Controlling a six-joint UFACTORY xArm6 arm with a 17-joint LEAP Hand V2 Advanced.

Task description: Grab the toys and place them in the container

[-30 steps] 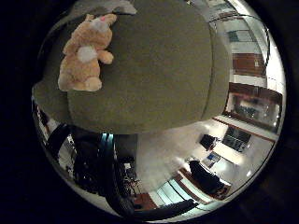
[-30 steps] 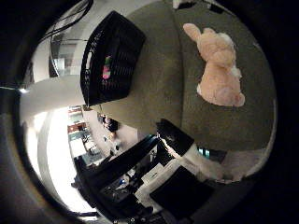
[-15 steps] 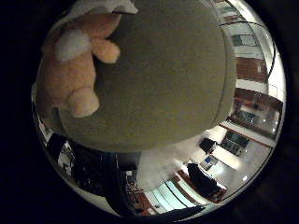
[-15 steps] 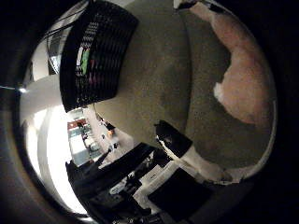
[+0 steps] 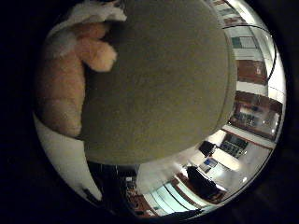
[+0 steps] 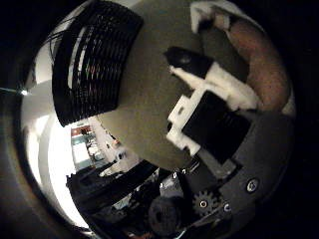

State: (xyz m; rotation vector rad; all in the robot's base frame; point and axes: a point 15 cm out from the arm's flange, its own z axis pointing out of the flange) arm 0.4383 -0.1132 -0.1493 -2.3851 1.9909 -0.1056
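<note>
The plush toy [image 5: 65, 88], peach with pale paws, fills the upper left of the little-finger-side view, lying on the olive counter [image 5: 163, 88] and very close to the palm. In the thumb-side view the hand [image 6: 214, 99] reaches in from the right, its fingers [image 6: 192, 59] bent toward the toy at upper right and closed around it. This looks like the grasp step. Next, the fingers must lift the soft body toward the black slatted container [image 6: 94, 64] at upper left.
</note>
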